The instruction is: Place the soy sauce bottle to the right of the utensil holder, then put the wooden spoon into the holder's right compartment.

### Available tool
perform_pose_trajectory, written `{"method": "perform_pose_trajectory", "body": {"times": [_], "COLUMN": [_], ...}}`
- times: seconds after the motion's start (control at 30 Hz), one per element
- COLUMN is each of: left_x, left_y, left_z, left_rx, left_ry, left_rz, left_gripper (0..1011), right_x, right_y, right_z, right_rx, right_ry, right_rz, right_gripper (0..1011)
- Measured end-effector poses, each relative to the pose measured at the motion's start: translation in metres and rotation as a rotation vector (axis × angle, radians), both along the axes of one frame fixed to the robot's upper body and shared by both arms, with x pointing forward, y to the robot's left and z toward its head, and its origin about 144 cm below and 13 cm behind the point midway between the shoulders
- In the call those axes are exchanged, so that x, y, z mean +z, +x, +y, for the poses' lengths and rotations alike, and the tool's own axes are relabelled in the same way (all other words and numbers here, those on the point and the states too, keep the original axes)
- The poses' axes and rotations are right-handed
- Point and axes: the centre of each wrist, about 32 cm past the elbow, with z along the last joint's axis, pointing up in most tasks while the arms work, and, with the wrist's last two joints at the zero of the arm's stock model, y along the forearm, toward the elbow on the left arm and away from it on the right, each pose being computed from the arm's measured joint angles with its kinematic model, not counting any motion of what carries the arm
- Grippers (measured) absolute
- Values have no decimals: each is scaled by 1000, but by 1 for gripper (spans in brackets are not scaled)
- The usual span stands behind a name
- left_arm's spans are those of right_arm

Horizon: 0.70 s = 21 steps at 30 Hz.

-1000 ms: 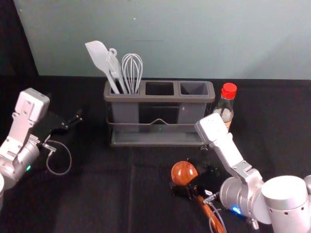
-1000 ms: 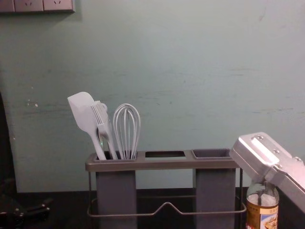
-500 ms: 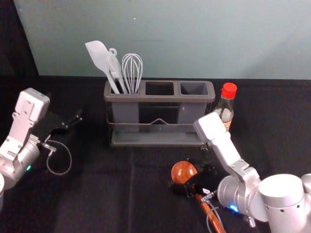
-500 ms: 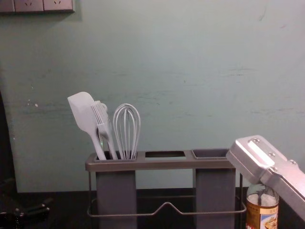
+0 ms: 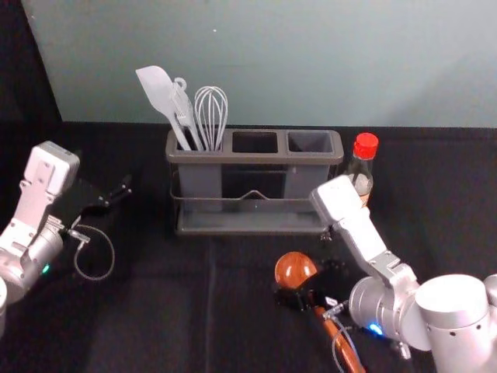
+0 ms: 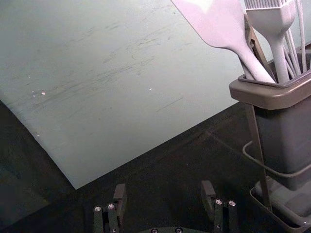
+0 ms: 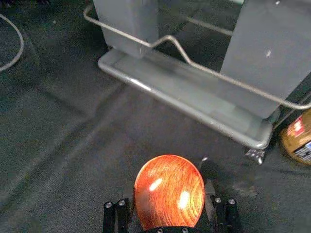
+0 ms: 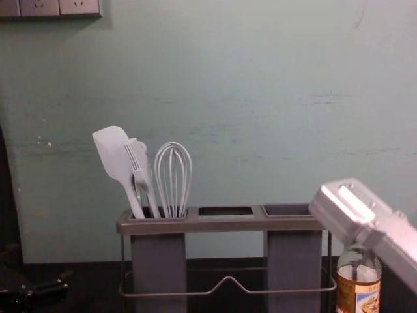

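In the head view my right gripper is low at right of centre, shut on the wooden spoon around the base of its bowl; the handle slants toward the front. The right wrist view has the bowl between the fingertips of my right gripper. The soy sauce bottle stands upright at the right end of the utensil holder, partly behind my right arm. My left gripper, open and holding nothing, is left of the holder; the left wrist view shows the same gripper.
White utensils stand in the holder's left compartment; its middle and right compartments hold nothing visible. A wall rises behind. Cable loops hang from both wrists.
The spoon's bowl has shifted slightly toward the holder together with my right gripper, and the right arm has moved a little. The left arm, bottle and holder have stayed where they were.
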Motion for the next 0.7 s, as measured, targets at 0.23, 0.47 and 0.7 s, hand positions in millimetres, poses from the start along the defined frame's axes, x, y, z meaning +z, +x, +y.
{"method": "perform_pose_trajectory", "body": {"times": [0.23,0.47,0.7], "left_x": [0,0,0], "left_y": [0,0,0], "left_z": [0,0,0], "left_rx": [0,0,0], "left_ry": [0,0,0], "left_rz": [0,0,0], "left_gripper": [1005,1005,1005], "right_x": [14,22,16], "right_y": [-7,-19,-29], "right_z": [-8,-24,-50], "right_rx": [5,68,172], "right_ry": [15,54,153], "right_rz": [-55,-160,-297], "right_gripper": [837,837,837]}}
